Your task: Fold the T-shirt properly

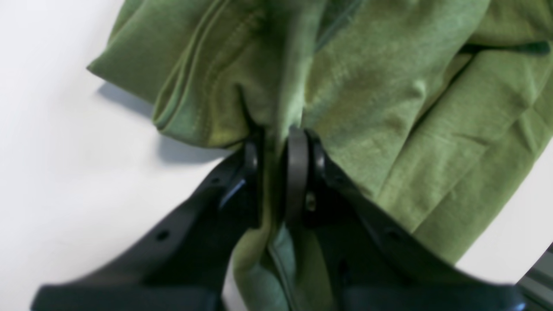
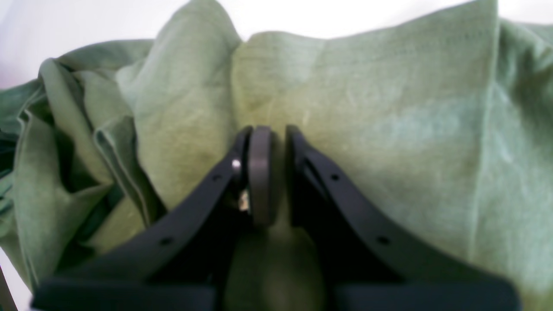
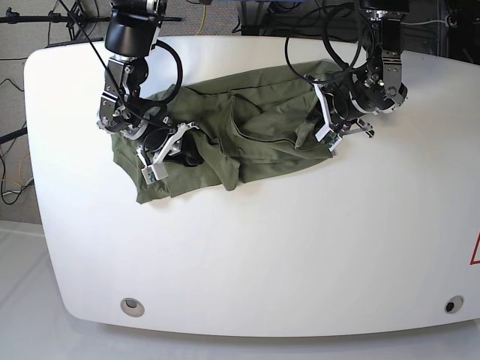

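Note:
The olive-green T-shirt [image 3: 255,131] lies crumpled and bunched across the far half of the white table [image 3: 262,247]. On the right of the base view, my left gripper [image 3: 326,127] sits at the shirt's right edge. The left wrist view shows my left gripper [image 1: 276,136] shut on a pinched fold of the T-shirt [image 1: 389,95], near a stitched hem. My right gripper [image 3: 174,146] is at the shirt's left end. Seen from the right wrist, my right gripper [image 2: 270,131] is shut on a ridge of the T-shirt [image 2: 367,121], with cloth running down between the jaws.
Cables and stands crowd the space behind the table's far edge [image 3: 225,15]. Two round fittings [image 3: 132,304] [image 3: 450,304] sit near the front edge. A red mark [image 3: 475,251] shows at the right edge.

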Controlling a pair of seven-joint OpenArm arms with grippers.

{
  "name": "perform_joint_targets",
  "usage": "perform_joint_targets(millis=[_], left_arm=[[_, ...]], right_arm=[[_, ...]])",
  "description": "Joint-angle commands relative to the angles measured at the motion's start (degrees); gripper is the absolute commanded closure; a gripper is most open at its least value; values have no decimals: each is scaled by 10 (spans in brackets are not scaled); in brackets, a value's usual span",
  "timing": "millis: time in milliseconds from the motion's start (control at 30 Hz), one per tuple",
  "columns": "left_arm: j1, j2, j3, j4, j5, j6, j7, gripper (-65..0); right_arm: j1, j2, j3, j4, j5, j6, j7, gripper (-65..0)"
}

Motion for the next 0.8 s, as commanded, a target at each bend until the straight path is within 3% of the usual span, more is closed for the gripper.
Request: perform_joint_targets(millis=[0, 533, 767], left_arm=[[10, 2, 3, -9, 19, -9, 55, 0], [10, 0, 3, 68, 24, -9, 59, 0], [-13, -1, 2, 73, 24, 7, 98, 0]], right_arm=[[-12, 6, 0, -11, -91, -40, -84, -71], [-12, 5, -1, -11, -91, -40, -84, -71], [-12, 6, -28, -11, -91, -40, -84, -71]])
